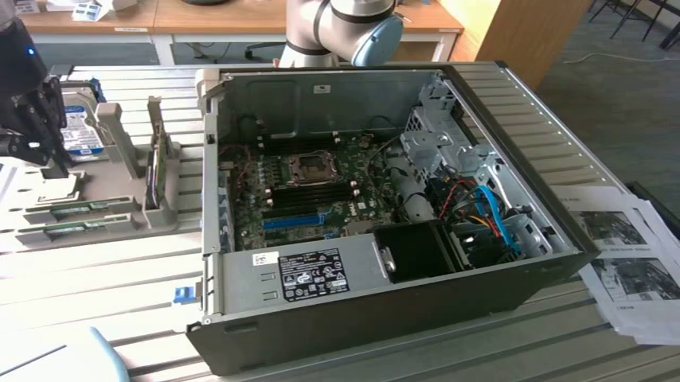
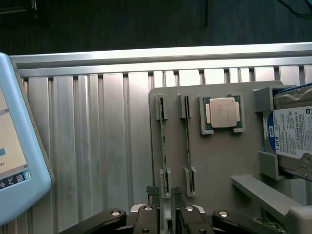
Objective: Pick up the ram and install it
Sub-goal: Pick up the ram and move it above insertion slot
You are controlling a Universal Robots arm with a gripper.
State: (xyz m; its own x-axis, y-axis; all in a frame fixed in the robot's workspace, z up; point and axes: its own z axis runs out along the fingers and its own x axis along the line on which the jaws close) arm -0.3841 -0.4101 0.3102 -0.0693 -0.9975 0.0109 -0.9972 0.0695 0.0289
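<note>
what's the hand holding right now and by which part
Nothing is held. The hand is open, its fingertips still in the air above the grey holder.

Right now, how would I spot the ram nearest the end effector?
Find the grey holder plate on the slatted table. Two thin green sticks stand on edge beside a square processor. The ram is the one farther from the processor, in line with the end effector.
</note>
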